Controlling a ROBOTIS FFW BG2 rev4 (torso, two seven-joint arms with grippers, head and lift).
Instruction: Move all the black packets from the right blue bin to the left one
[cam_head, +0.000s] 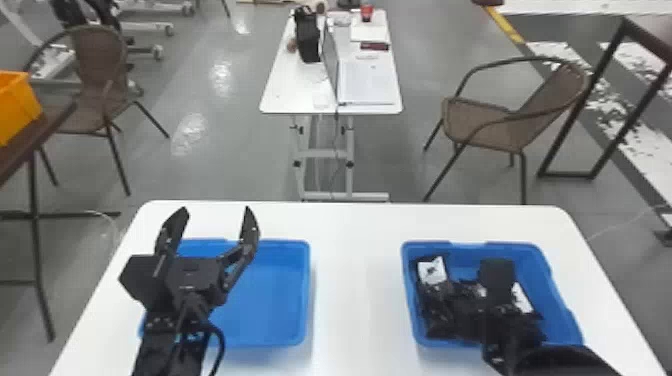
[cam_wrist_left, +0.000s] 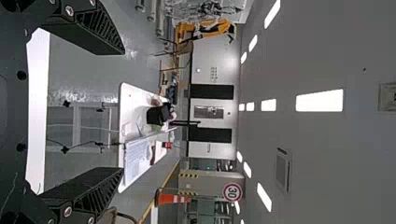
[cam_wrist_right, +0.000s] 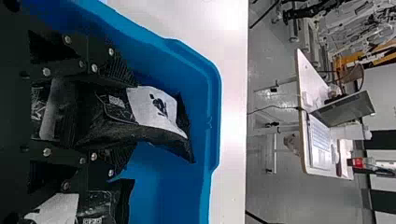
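Observation:
In the head view my left gripper (cam_head: 215, 225) stands open over the left blue bin (cam_head: 272, 295), whose visible floor is bare. My right gripper (cam_head: 497, 280) is down inside the right blue bin (cam_head: 560, 295), among several black packets (cam_head: 436, 302), some with white labels. The left wrist view has my left gripper (cam_wrist_left: 123, 112) with nothing between its spread fingers. In the right wrist view my right gripper (cam_wrist_right: 123, 116) is closing on a black packet (cam_wrist_right: 112, 128) with a white label, its end sticking out past the fingertips. Another packet (cam_wrist_right: 109, 200) lies beside it.
Both bins rest on a white table (cam_head: 357, 280), set apart by a strip of tabletop. Beyond it are a second table (cam_head: 295, 92) with a laptop (cam_head: 367, 82), and chairs on either side. The right bin's rim (cam_wrist_right: 212, 116) is close past the packet between my right gripper's fingers.

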